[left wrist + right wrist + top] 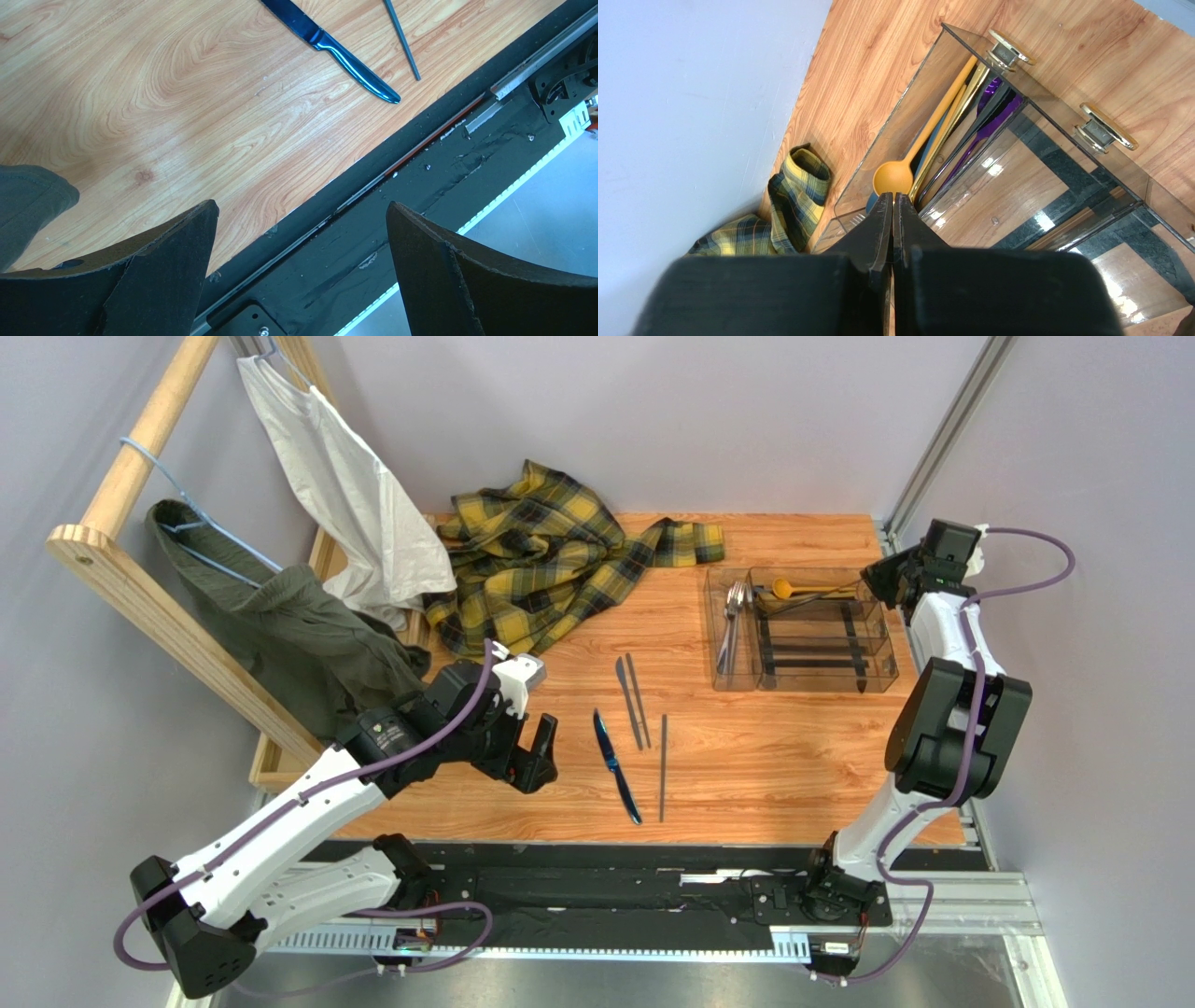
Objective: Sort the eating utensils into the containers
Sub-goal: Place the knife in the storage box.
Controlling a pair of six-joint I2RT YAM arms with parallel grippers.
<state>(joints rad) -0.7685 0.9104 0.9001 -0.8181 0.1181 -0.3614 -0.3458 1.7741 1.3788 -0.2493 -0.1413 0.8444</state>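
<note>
Tabletop, loose:
- iridescent blue knife [615, 766]: one
- dark grey slim pieces: three, as a close pair [633, 702] and a single stick [662, 766]

Clear compartment tray [877, 623]: one. Its cutlery lies bunched and the count is unclear; one gold spoon [892, 178] is distinct.

Cloth, one each:
- plaid cloth [540, 560]
- white garment [344, 490]
- green garment [302, 637]

Wooden rack [133, 581]: one.

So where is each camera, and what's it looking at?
Top: above and behind, facing down at the table; both arms show.
Left wrist: on the left arm, facing down at the blue knife; open left end effector shows.
Right wrist: on the right arm, facing into the clear tray at the gold spoon; shut right end effector shows.
Shared: top and left wrist see the knife.
</note>
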